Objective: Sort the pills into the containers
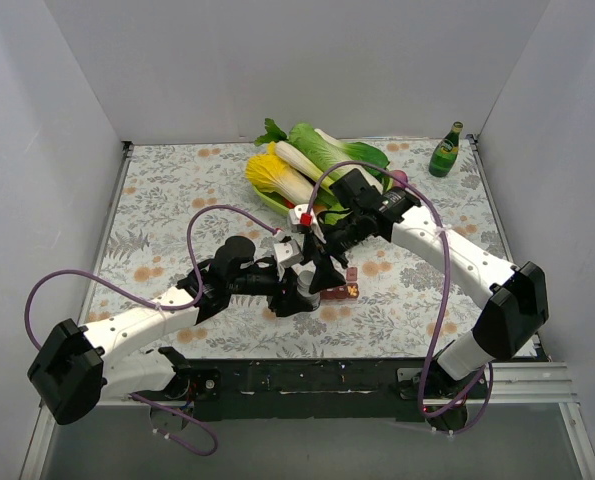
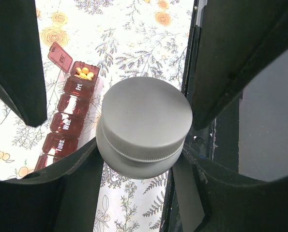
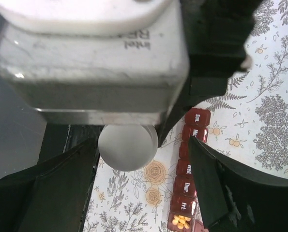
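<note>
My left gripper (image 2: 139, 162) is shut on a small bottle, and its white cap (image 2: 144, 125) fills the space between the fingers. The dark red pill organiser (image 2: 68, 113) lies just left of it on the cloth. Its end lid is open over several orange-yellow pills (image 2: 84, 73). My right gripper (image 3: 143, 145) is open and empty, with the same white cap (image 3: 128, 147) beyond its fingers and the organiser (image 3: 187, 174) to the right. The pills (image 3: 181, 222) also show there. From above, both grippers (image 1: 299, 293) (image 1: 322, 268) crowd the organiser (image 1: 343, 292).
A green tray (image 1: 277, 203) of leafy vegetables stands behind the grippers. A green glass bottle (image 1: 444, 150) stands at the back right corner. White walls close in the flowered tablecloth on three sides. The left wrist's camera housing (image 3: 95, 58) looms right over my right gripper.
</note>
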